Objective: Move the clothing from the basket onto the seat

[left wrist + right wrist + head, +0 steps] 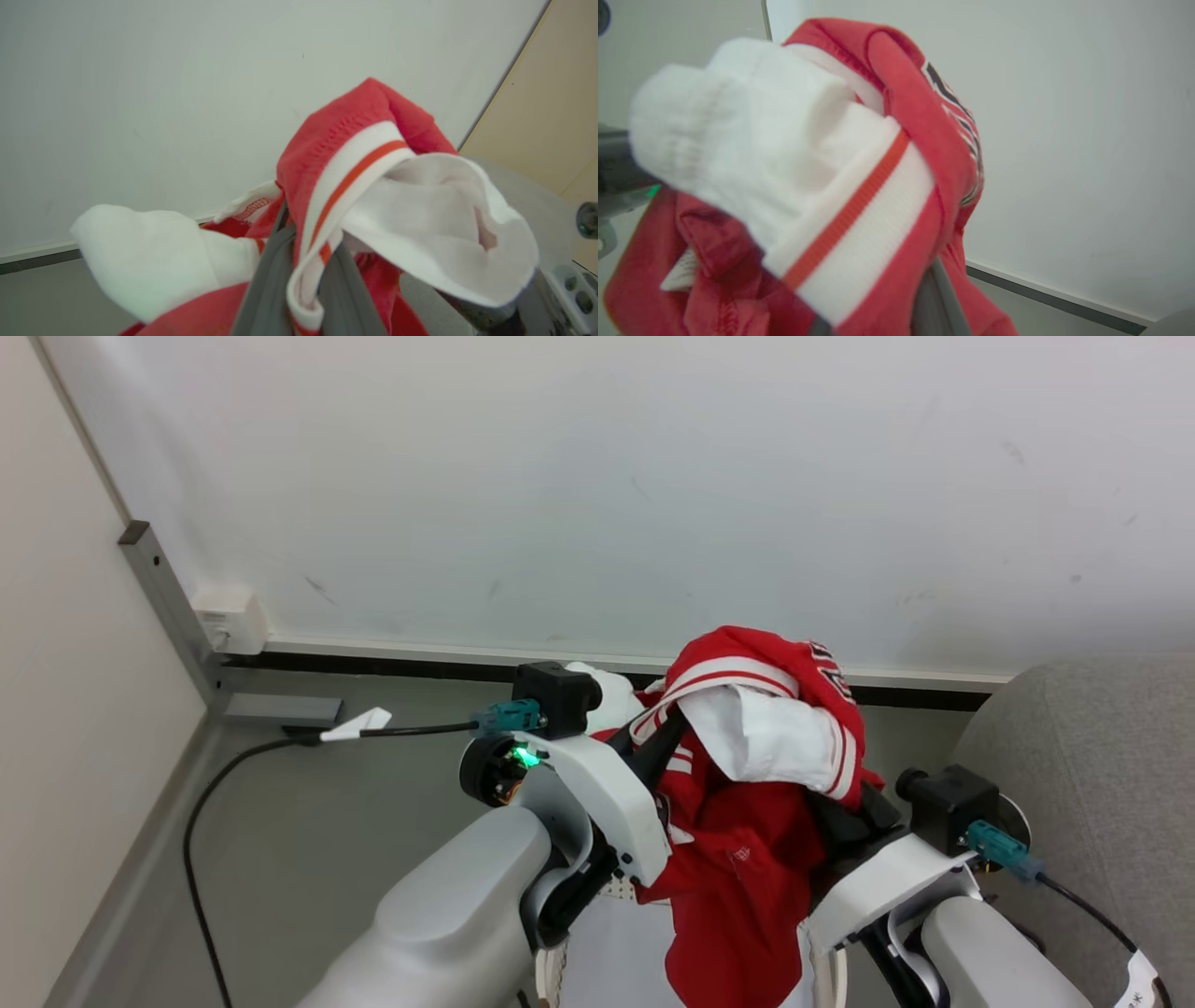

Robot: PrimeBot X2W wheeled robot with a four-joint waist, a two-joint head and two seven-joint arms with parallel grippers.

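Observation:
The clothing, red with white striped trim and dark lettering, hangs bunched in the air between both grippers, above the basket. My left gripper is shut on it; the left wrist view shows the striped trim pinched in that gripper. My right gripper is buried in the red cloth on the other side. In the right wrist view the white-and-red band lies across that gripper, which is closed on it. The seat, light grey, stands at the right.
A white wall rises close ahead, with a dark skirting strip along its foot. At the left are a white socket box, a metal trunking strip and my left gripper's black camera cable, in the air over the grey floor. A white liner lies in the basket.

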